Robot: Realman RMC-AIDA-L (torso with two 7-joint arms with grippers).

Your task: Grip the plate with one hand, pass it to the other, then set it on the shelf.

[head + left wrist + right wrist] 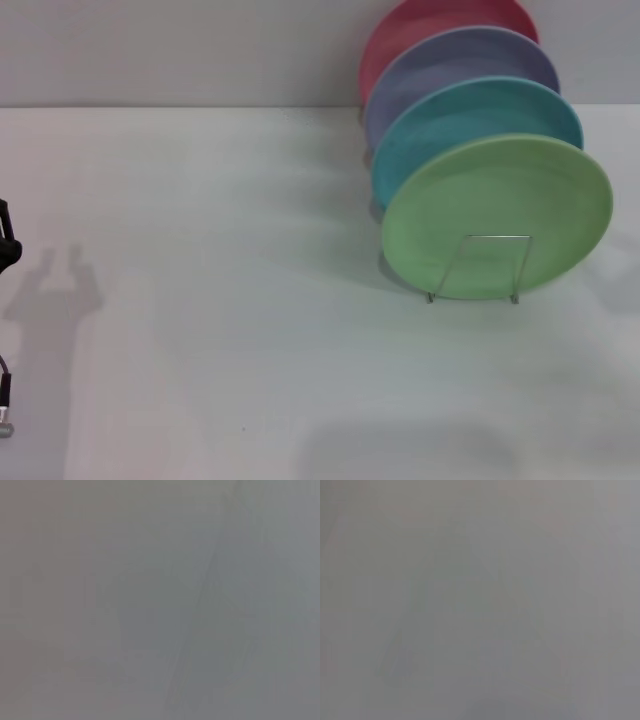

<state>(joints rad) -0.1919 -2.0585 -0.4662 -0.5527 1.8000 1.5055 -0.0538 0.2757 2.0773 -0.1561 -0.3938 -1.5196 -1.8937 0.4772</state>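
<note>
You'll find the round light green plastic plate standing on edge in the thin silver wire rack, foremost of four; the sky-blue plate is just behind it. The left claw is part open, up off the table; the right claw doesn't show, so you cannot tell its grasp.

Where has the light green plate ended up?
In the head view the light green plate stands on edge on the wire rack at the table's right side, frontmost in the row, just before the sky-blue plate.
</note>
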